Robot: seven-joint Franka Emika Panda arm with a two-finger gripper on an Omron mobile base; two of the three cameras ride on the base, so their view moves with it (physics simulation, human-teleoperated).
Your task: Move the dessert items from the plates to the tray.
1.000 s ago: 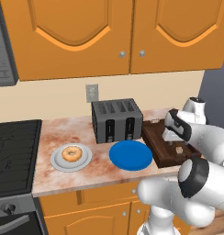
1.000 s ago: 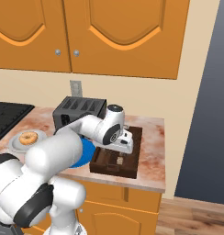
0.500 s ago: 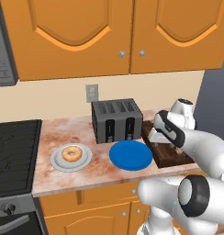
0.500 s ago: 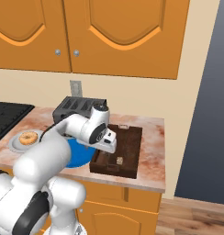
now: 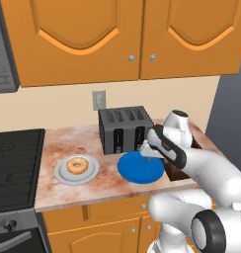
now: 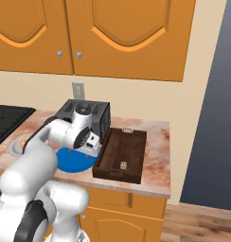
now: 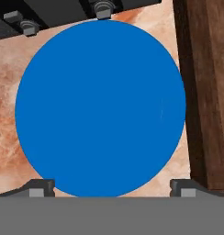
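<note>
The orange-tan glazed donut (image 5: 77, 165) lies on the grey-white plate (image 5: 60, 173) at the left of the counter. The bright blue plate (image 5: 140, 168) is bare, as the hand view (image 7: 100, 108) shows. My gripper (image 5: 145, 152) hangs open just above the blue plate, nothing between its fingertips (image 7: 40, 187). The dark brown tray (image 6: 131, 142) sits right of the blue plate, and the small tan pastry piece (image 6: 122, 165) rests near its front end. In the left base view my arm hides most of the tray (image 5: 173, 174).
A black-and-grey toaster (image 5: 125, 129) stands right behind the blue plate. A stovetop (image 5: 14, 163) borders the counter on the left. The counter ends just right of the tray (image 7: 208, 92), beside a dark wall.
My gripper has swung left from over the tray to over the blue plate, staying open. The pastry piece stays in the tray.
</note>
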